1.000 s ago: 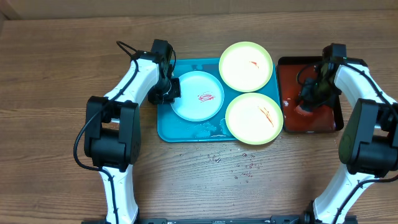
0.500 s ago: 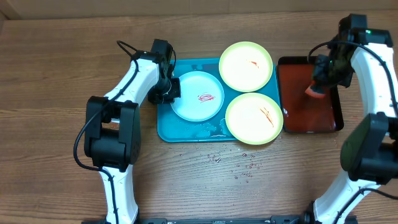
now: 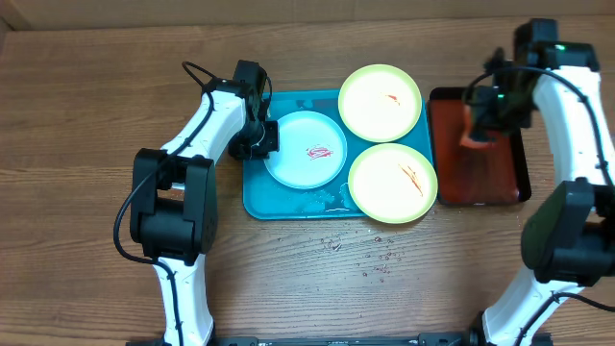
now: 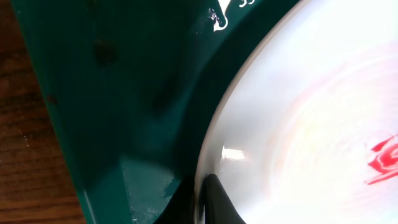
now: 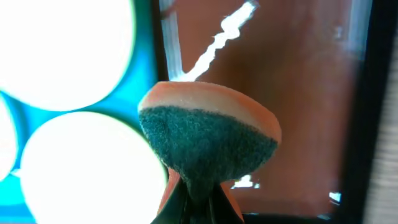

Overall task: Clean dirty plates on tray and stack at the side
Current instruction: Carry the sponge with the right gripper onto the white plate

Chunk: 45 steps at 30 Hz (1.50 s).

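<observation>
Wood-grain table (image 3: pixel 96 96), brown, matte. Water drops (image 3: pixel 370 259) on it just in front of the blue tray (image 3: pixel 253 197).

Blue tray: glossy turquoise plastic, rectangular with rounded corners, at mid table. Wet, with a foam patch (image 3: pixel 322 199) along its front edge.

Red tray (image 3: pixel 485 187): smaller, dark red with a black rim, wet sheen. It sits just right of the blue tray.

All three plates are on the blue tray, round, shallow and glossy:
- far yellow plate (image 3: pixel 380 101): lime rim, small red smear, overhangs the tray's far-right edge
- near yellow plate (image 3: pixel 392 183): lime rim, red streaks, overhangs the front-right corner, just beside the red tray and close to the far plate
- white plate (image 3: pixel 303 149): pale blue rim, red smear at centre, left half of the tray

Sponge (image 5: pixel 208 134): orange foam with a dark green scouring face, squeezed into an hourglass shape.

Left gripper (image 4: pixel 202 202): low over the tray's left side, fingers clamped on the white plate's left rim. Tray wall just beside it.

Right gripper (image 5: pixel 199 193): fingers pinched tight on the sponge, over the red tray's left part. The sponge is lifted clear of the tray. Both yellow plates lie just left of it.
</observation>
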Each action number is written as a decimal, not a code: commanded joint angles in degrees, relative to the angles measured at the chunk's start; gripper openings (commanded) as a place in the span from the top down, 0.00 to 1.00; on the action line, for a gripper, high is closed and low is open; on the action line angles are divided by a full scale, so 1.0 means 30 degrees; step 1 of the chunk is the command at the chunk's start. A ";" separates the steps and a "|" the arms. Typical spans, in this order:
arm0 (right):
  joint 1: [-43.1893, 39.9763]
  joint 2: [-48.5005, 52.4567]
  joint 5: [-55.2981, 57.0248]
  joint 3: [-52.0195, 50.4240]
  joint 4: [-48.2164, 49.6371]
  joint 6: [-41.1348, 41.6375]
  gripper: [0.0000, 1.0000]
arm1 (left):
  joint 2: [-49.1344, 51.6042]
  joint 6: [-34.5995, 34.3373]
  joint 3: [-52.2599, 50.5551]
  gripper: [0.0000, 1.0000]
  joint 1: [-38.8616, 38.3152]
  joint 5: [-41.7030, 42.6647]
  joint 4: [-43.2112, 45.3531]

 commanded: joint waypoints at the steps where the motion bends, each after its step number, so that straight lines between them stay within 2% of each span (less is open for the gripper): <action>1: 0.2433 -0.0423 -0.1428 0.0852 0.0350 0.0306 0.96 | 0.0503 0.0852 -0.0495 0.96 0.0022 -0.0867 -0.0182; 8: 0.7621 -0.0284 -0.1413 0.1158 0.3300 0.3308 0.96 | 0.0495 0.0852 -0.0495 0.96 0.0022 -0.0852 -0.0189; 12: 0.9602 0.0670 -0.1413 0.1158 0.5144 0.5071 0.96 | 0.0503 0.0787 -0.0495 0.96 0.0022 -0.0044 -0.0189; 19: 1.0848 0.3402 -0.2346 0.1158 0.5209 0.6834 0.96 | 0.0503 0.0204 -0.0495 0.96 0.0036 0.0525 -0.0109; 30: 1.1001 0.6258 -0.1552 0.1144 0.5479 0.8466 0.96 | 0.0503 0.0138 -0.0495 0.96 0.0641 0.1144 -0.0393; 37: 1.1315 0.6615 -0.3169 0.1129 0.6339 0.8823 0.96 | 0.0503 0.0226 -0.0495 0.96 0.0736 0.1843 -0.0466; 45: 1.3340 0.6637 -0.3643 0.1129 0.7475 0.9551 0.96 | 0.0495 0.0517 -0.0495 0.96 0.0750 0.3315 -0.0335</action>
